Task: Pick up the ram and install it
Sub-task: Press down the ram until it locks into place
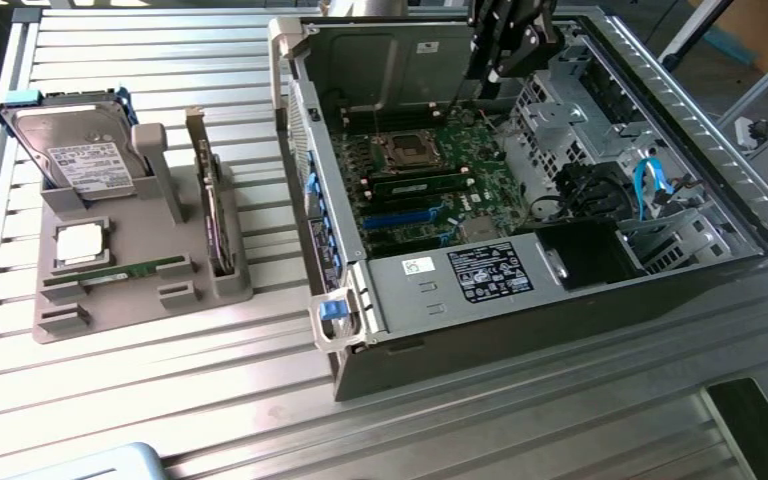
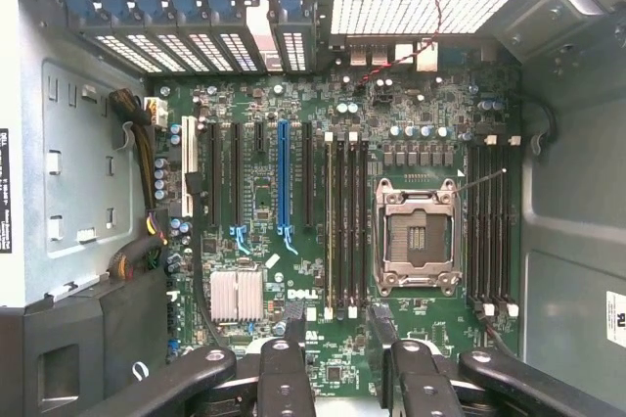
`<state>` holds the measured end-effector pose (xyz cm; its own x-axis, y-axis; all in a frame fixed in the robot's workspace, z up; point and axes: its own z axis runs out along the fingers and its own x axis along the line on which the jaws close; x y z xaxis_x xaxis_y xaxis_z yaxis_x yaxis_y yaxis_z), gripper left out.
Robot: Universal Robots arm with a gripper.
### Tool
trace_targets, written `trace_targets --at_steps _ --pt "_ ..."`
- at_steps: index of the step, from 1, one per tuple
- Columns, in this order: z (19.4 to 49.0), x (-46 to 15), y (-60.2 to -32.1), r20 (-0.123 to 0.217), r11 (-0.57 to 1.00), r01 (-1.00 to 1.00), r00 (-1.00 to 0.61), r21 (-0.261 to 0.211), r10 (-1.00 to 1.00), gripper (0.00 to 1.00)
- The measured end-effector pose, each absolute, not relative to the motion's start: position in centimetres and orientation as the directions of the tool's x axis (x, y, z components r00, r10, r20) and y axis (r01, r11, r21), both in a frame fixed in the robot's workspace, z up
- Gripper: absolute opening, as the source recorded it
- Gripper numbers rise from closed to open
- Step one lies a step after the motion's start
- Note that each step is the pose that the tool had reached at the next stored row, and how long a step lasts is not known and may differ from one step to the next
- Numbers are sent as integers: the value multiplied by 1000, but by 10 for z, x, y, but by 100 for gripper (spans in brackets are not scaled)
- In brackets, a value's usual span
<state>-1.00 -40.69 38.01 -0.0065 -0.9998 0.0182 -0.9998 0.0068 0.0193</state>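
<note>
Gripper [image 1: 507,55] hangs over open computer case [image 1: 518,340], jaws wide, nothing held. Wrist view looks straight down on motherboard [image 2: 323,241]. Ram [image 1: 137,271] sits in grey holder [image 1: 231,285] on surface [image 1: 224,400], at exterior view's left, well apart from gripper. Pickup not yet done. Judgement: sound grasp needs jaws centred along stick's length, clear of holder walls and neighbouring parts, stick kept square, not tilted.
</note>
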Motion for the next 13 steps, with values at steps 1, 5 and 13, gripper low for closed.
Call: trace_targets --at_steps 1,5,13 --pt "380 -10 -407 18 7 -1000 -6 19 -1000 38" --pt "380 -10 -407 18 7 -1000 -6 19 -1000 38" --pt "380 -10 -407 18 7 -1000 -6 19 -1000 11"
